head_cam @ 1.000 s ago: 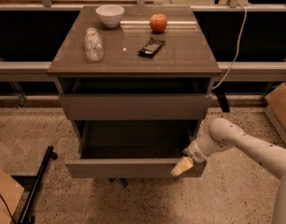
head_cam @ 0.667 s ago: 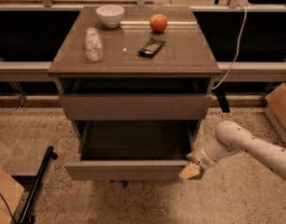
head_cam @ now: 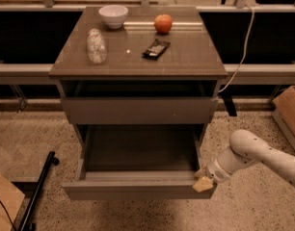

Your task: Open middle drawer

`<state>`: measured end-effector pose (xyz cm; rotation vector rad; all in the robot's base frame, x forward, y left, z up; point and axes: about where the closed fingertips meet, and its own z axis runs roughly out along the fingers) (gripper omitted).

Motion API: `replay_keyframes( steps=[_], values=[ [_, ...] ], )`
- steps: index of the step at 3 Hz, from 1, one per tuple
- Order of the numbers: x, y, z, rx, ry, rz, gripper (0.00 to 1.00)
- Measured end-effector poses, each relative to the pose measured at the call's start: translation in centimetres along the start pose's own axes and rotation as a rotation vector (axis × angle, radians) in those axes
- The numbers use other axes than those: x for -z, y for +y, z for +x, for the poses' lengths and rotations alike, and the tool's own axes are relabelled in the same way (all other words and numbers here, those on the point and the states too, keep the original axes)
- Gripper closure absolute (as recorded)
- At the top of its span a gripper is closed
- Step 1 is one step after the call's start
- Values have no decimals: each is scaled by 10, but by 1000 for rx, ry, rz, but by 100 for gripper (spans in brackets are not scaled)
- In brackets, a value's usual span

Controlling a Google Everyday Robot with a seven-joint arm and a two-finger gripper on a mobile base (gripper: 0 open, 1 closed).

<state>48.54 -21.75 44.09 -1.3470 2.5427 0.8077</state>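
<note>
Compared with a second ago, the middle drawer [head_cam: 138, 190] is seen drawn further out of the cabinet [head_cam: 70, 129]. Its flat front lies lower in the view and more of the dark tray is exposed behind it. The tool [head_cam: 204, 183] has been carried with it, a little to the right and toward the near side. The white arm [head_cam: 263, 157] has been shifted lower on the right as well. The things on the counter [head_cam: 186, 64] are found where they were.

The tool is placed at the right end of the middle drawer's front, with its pale tip laid over the upper right corner of that front. Contact with the corner is suggested. Whether the tool is open or closed there cannot be told, and nothing is seen carried in it. The arm is stretched in from the right edge of the view, above the speckled floor [head_cam: 244, 215].

The middle drawer is held well out below the top drawer [head_cam: 138, 110], whose front is set only slightly forward of the cabinet frame. The tray of the middle drawer is seen as shallow and dark.

On the counter a white bowl [head_cam: 113, 16] is set at the back left and an apple [head_cam: 163, 23] at the back, right of the bowl. A clear bottle [head_cam: 96, 46] is laid on its side at the left, and a dark packet [head_cam: 156, 48] is laid near the middle. A white cable [head_cam: 240, 57] is hung beside the cabinet on the right.
</note>
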Motion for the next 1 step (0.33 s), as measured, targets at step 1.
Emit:
replay_keyframes(
  steps=[1],
  values=[
    [0, -1, -1, 0, 0, 0, 85]
  ],
)
